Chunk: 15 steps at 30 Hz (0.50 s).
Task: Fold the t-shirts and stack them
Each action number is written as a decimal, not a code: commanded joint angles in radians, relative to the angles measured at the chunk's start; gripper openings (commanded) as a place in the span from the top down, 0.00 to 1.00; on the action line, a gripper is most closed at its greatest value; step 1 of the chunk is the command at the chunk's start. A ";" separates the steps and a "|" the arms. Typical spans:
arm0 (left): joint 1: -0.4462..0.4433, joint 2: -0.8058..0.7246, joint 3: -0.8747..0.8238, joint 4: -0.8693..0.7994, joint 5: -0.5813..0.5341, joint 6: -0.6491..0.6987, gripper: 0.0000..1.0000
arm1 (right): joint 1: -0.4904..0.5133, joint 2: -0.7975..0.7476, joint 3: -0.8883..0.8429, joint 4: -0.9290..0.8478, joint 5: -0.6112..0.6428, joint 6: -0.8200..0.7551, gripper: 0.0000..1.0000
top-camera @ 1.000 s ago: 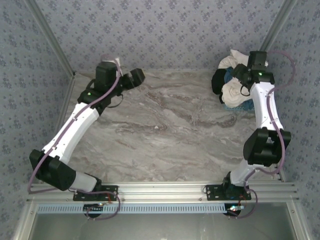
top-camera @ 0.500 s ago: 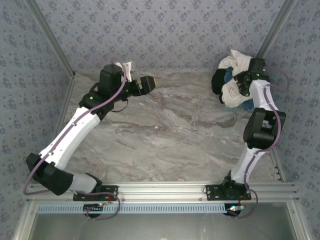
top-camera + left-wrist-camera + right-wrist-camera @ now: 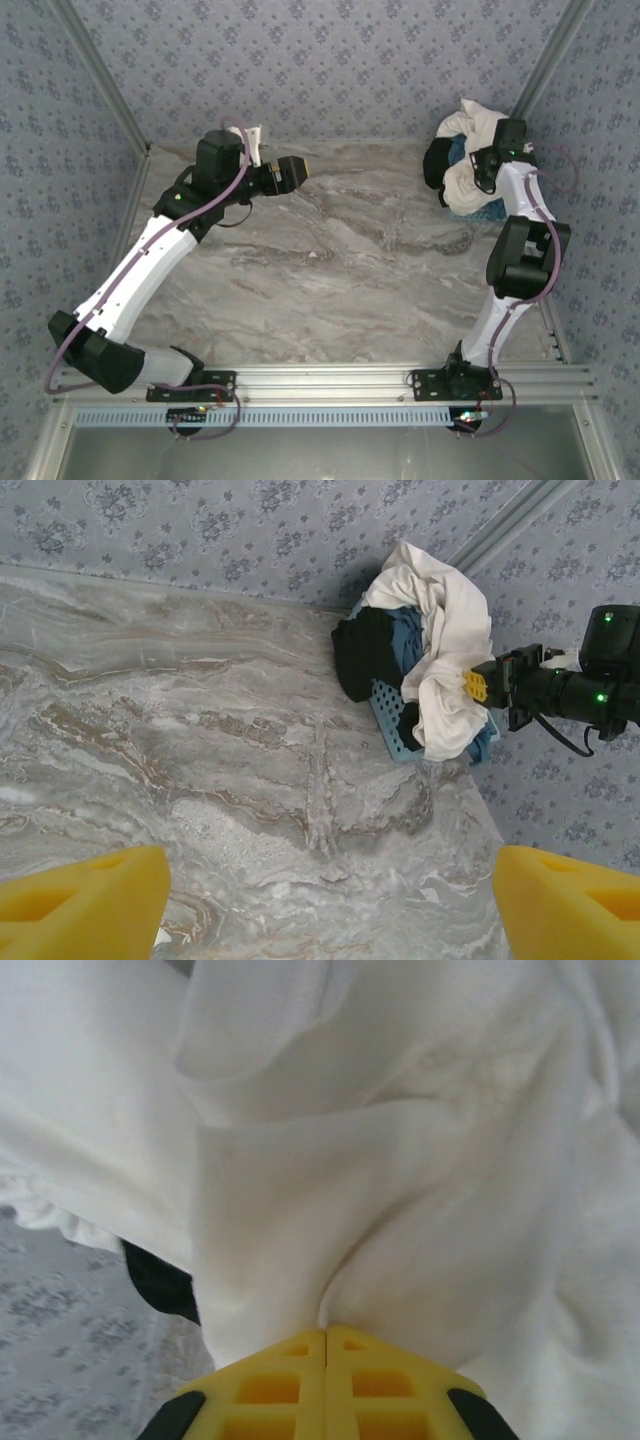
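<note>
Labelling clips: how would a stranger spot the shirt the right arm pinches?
On the table, far right corner, a light-blue basket holds clothes. The cream-white t-shirt in the right tool tops it, pale against a black t-shirt and a teal t-shirt.

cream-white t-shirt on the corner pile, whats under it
Under the crumpled cream-white cotton t-shirt show a black t-shirt, a teal-blue t-shirt and a light-blue plastic lattice basket. The basket's inside is covered.
</note>
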State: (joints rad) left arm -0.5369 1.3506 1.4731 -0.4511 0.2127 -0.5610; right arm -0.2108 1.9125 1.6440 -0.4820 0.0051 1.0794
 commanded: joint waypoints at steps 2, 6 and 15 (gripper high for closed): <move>-0.002 0.017 0.046 -0.017 -0.008 0.026 0.17 | 0.027 -0.125 -0.030 0.004 0.109 0.017 1.00; 0.002 0.038 0.053 -0.035 -0.030 0.018 0.17 | 0.081 -0.216 -0.018 0.045 0.190 -0.101 1.00; 0.011 0.065 0.053 -0.076 -0.099 -0.020 0.17 | 0.282 -0.305 0.263 0.178 0.244 -0.546 1.00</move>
State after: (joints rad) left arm -0.5312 1.4197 1.4979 -0.5068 0.1497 -0.5663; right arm 0.0273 1.6524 1.8111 -0.3908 0.2214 0.7338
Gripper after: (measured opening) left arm 0.828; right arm 0.066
